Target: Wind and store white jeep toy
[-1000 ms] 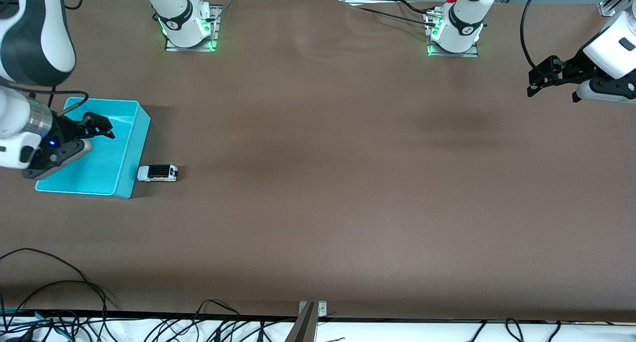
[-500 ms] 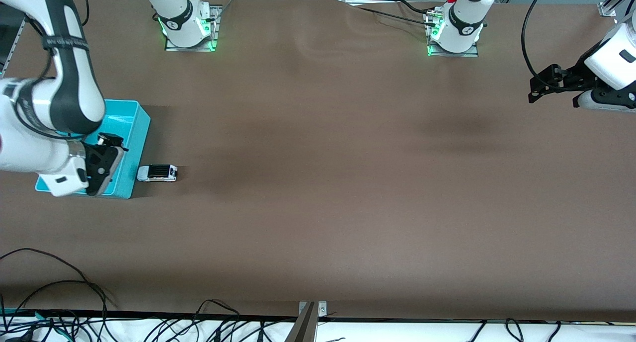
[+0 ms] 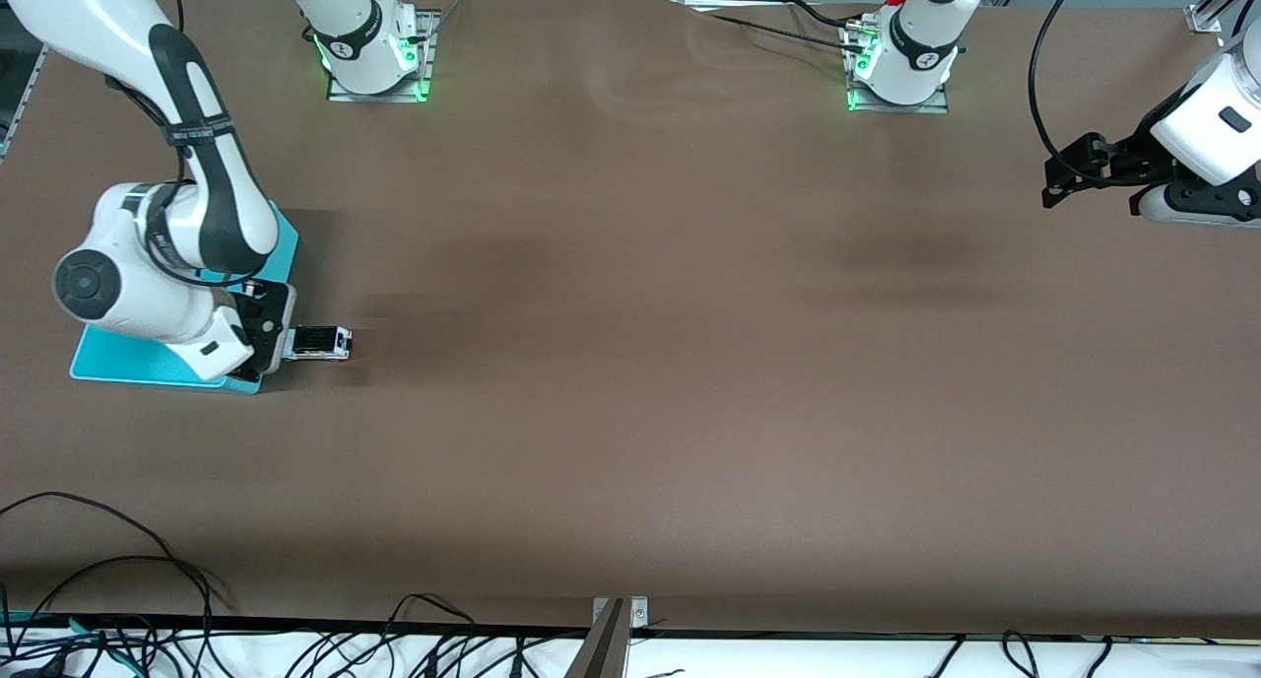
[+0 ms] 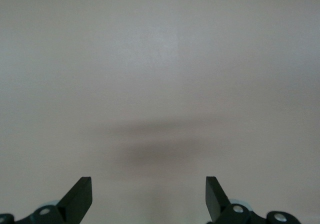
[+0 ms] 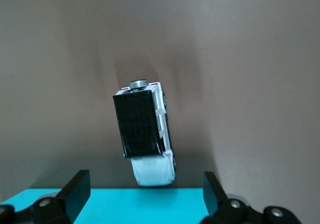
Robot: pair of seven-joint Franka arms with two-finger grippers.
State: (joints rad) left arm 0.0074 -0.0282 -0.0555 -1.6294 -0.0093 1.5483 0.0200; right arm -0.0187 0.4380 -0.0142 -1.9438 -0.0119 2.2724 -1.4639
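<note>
**A:** What takes up most of the scene?

**B:** A long brown table (image 3: 630,363), bare across its middle. The two white arm bases stand along the edge farthest from the front camera, each lit green at its foot. Black cables (image 3: 99,599) trail along the edge nearest that camera.

**A:** Where is the right arm?

**B:** It bends down over the right arm's end of the table and covers most of a turquoise bin (image 3: 148,361). Only the bin's nearer end and a strip of the wall on the toy's side show. The right gripper (image 3: 279,335) hangs low above the bin's wall on the toy's side and the end of the toy that lies beside that wall. In the right wrist view its fingers (image 5: 75,191) stand wide apart, with the toy between them but not touched.

**A:** And the left arm?

**B:** It waits at the left arm's end of the table, its wrist inside the table edge. The left gripper (image 3: 1069,170) hangs over bare tabletop near that edge. In the left wrist view its fingers (image 4: 80,196) are spread wide, holding nothing, over plain surface and a soft shadow.

**A:** Where is the white jeep toy?

**B:** The white jeep toy (image 3: 320,341) sits on the table just beside the bin, on the side facing the table's middle, on its wheels. The right wrist view shows its black roof panel (image 5: 139,125) and white hood (image 5: 152,171), the hood close to the bin's turquoise rim.
</note>
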